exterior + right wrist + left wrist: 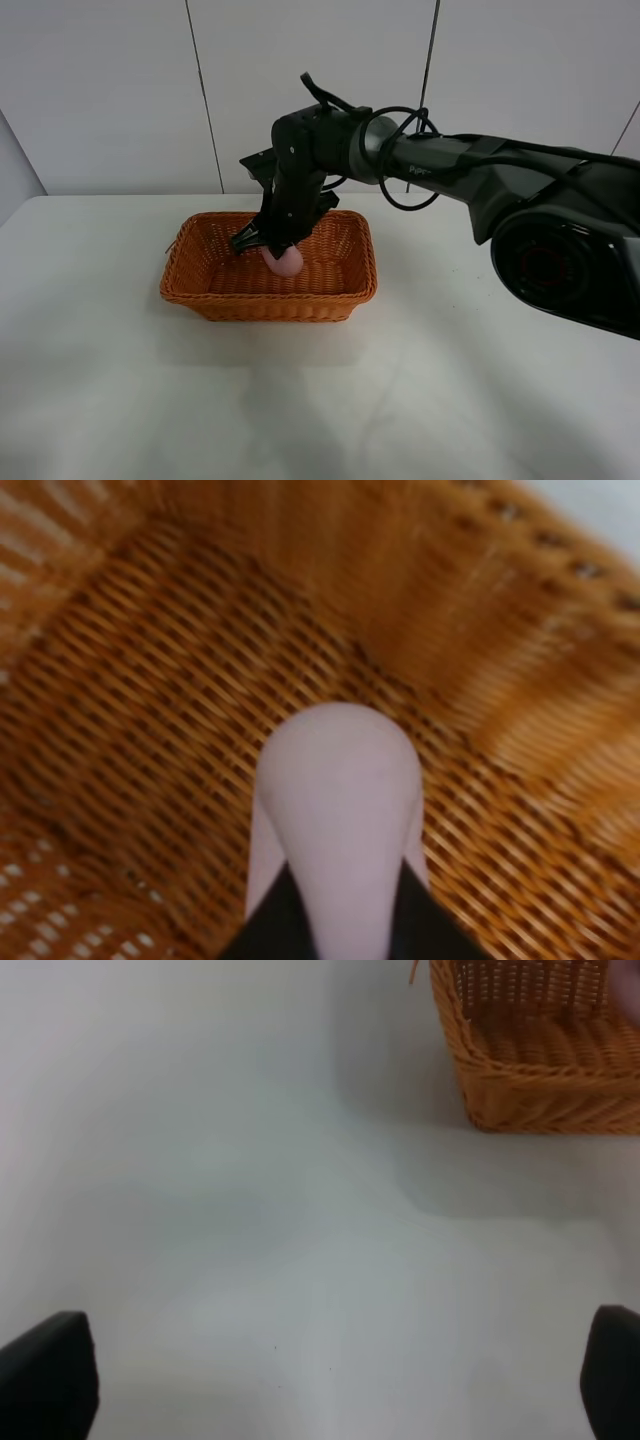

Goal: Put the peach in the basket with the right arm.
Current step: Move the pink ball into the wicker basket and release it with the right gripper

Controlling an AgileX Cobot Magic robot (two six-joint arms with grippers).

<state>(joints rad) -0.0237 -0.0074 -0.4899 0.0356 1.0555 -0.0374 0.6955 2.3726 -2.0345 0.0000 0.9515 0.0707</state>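
Observation:
The orange-brown wicker basket [268,298] stands on the white table, left of centre. The black right arm [440,165] reaches over from the right and down into it. My right gripper [278,252] is shut on the small pink peach [288,261], which hangs just above the woven floor. The right wrist view shows the peach [338,810] close up, pinched between two black fingers [262,932], with the basket floor [140,730] right beneath. My left gripper [335,1380] is open over bare table; a corner of the basket [540,1070] shows beyond it.
The white table [320,400] spreads around the basket on all sides. A pale panelled wall [110,90] rises behind the table's far edge. The right arm's bulky base [560,255] sits at the right side.

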